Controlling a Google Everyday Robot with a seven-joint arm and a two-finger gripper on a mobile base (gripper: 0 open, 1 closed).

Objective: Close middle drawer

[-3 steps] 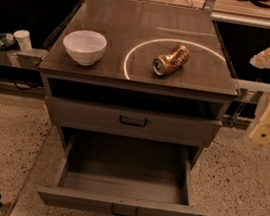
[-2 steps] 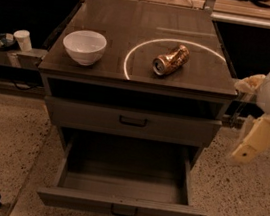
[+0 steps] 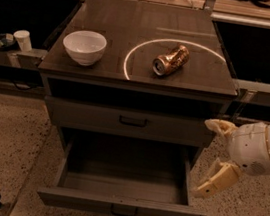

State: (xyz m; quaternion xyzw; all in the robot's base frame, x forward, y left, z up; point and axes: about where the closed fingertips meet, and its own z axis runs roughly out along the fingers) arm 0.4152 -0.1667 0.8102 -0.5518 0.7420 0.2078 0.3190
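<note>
The grey-brown cabinet has its middle drawer pulled far out; it is empty, with a small dark bar handle at the centre of its front. The upper drawer above it is shut. The lowest drawer is hidden under the open one. My gripper is open and empty, with cream fingers spread apart. It hangs just right of the cabinet, level with the open drawer's right side wall and apart from the drawer front.
A white bowl and a crushed can lie on the cabinet top, the can inside a white ring mark. A dark shelf to the left holds a white cup. Speckled floor lies either side of the drawer.
My gripper has come down and to the left, from beside the cabinet top to beside the open drawer's right side. The drawers, bowl and can have not moved.
</note>
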